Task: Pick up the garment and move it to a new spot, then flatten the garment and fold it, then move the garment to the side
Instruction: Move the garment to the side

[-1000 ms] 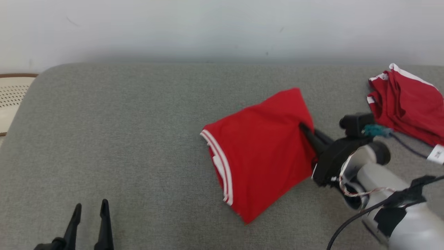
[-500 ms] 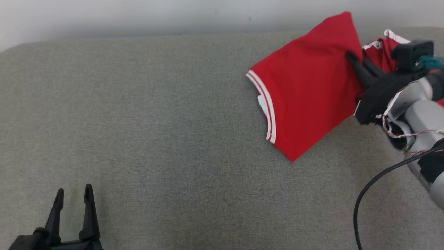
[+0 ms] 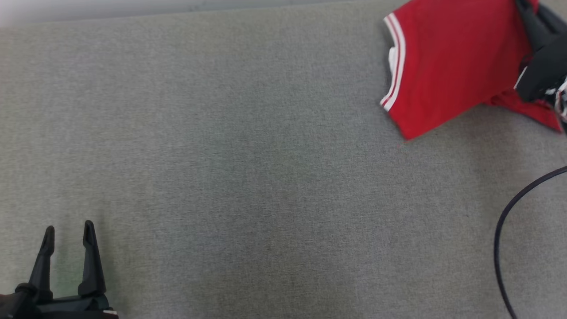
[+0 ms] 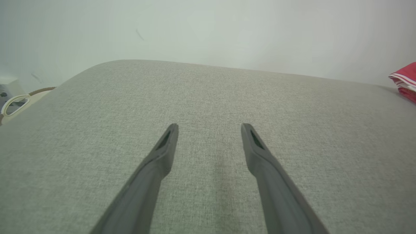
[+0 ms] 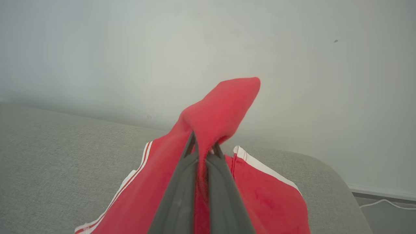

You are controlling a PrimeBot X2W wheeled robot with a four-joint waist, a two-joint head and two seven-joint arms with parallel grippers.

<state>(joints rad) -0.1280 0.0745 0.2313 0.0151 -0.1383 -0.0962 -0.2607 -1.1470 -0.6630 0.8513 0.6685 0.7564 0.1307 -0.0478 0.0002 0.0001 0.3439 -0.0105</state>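
Note:
The garment (image 3: 447, 66) is red with white stripes along one hem and lies partly on the grey cushion (image 3: 248, 168) at the head view's top right. My right gripper (image 3: 527, 9) is shut on its right edge. In the right wrist view a bunch of the garment (image 5: 221, 104) sticks up past the closed right gripper (image 5: 203, 146), and the rest drapes down to the left. At the lower left my left gripper (image 3: 68, 230) hovers over bare cushion, far from the cloth. It stands open with nothing between its tips (image 4: 209, 128).
A second red piece with white trim (image 5: 269, 191) lies under and right of the held garment, near the cushion's rounded end. A black cable (image 3: 505, 230) loops at the right. A pale wall (image 5: 97, 48) backs the cushion. A woven basket (image 4: 19, 100) sits beyond the left end.
The head view has panned right and down. The right gripper has carried the garment away from the middle of the cushion, up against the second red piece. The left gripper stays open.

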